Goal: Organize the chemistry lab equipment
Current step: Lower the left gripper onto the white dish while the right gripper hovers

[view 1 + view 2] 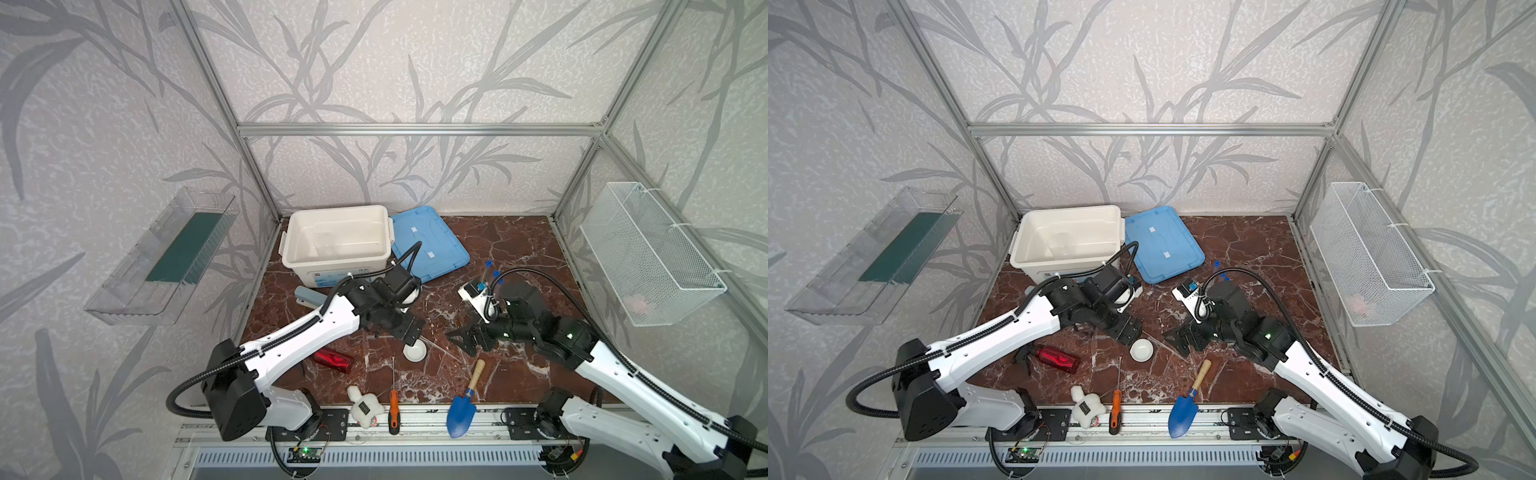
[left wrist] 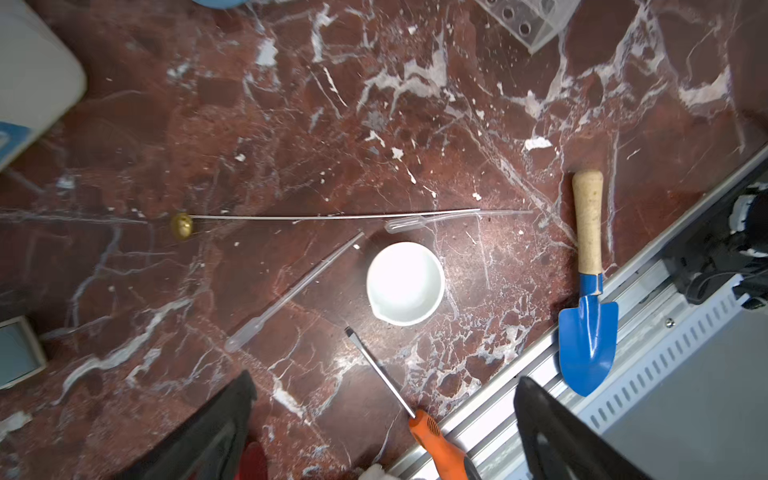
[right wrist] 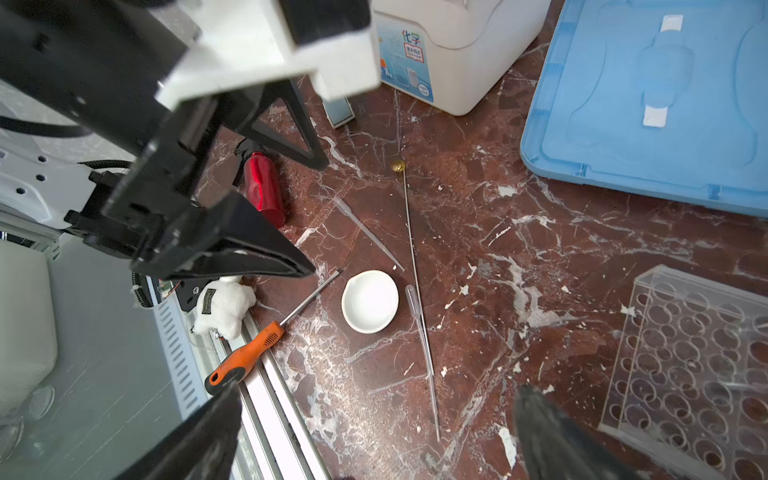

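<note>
Dish (image 2: 405, 282): lying loose on table (image 2: 249, 124) beside pipettes (image 2: 291, 291) (rack (image 3: 698, 357) standing apart). Left gripper (image 2: 384, 384), right gripper (image 3: 378, 392) hovering agape, empty, likely lining up pickup.

Your white left arm (image 1: 299, 340) and white right arm (image 1: 636, 376) both reach in low toward the middle, and the left black two-finger gripper (image 1: 411, 332) and right black two-finger gripper (image 1: 459, 344) point at each other with fingers wide apart, holding nothing.
</note>
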Available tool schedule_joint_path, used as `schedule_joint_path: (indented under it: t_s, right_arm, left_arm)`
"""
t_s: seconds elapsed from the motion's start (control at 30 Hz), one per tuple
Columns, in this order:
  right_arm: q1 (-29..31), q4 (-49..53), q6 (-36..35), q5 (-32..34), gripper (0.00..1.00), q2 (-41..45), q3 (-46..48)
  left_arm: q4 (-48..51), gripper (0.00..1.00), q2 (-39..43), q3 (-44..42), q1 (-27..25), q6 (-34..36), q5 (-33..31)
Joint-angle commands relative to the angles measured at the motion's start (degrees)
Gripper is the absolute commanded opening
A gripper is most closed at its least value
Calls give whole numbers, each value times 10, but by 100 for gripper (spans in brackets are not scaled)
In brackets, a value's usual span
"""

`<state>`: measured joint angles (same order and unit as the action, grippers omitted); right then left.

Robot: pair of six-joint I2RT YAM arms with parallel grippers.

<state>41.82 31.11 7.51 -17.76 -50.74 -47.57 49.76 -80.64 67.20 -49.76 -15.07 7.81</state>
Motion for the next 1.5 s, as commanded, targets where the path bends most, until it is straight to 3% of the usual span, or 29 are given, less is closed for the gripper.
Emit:
schedule_joint_path:
  t_s: [0.0,0.2,0.33,0.5,0.67,0.9,1.2,1.47]
  right_arm:
    - [-2,19,8,-3,100,25,8]
    - [-3,31,16,-7,100,43,27]
    - [-3,23,24,-5,100,55,41]
    - [-3,18,25,-11,100,55,44]
    - [-3,23,24,-11,100,52,40]
    - [-3,16,26,-13,100,47,44]
    - [-3,16,23,-9,99,37,43]
    - [-2,24,20,-1,98,28,30]
  left_arm:
    - [-71,99,-35,-26,-43,9,3]
    - [-81,99,-114,-22,-52,17,-6]
    - [-140,99,-117,-54,-53,16,21]
    - [-174,99,-104,-84,-51,20,-22]
    - [-188,99,-139,-87,-51,13,-3]
    - [-210,98,-143,-104,-51,7,-31]
    - [-204,88,-171,-108,-53,2,-6]
    - [-200,80,-174,-111,-59,-13,-46]
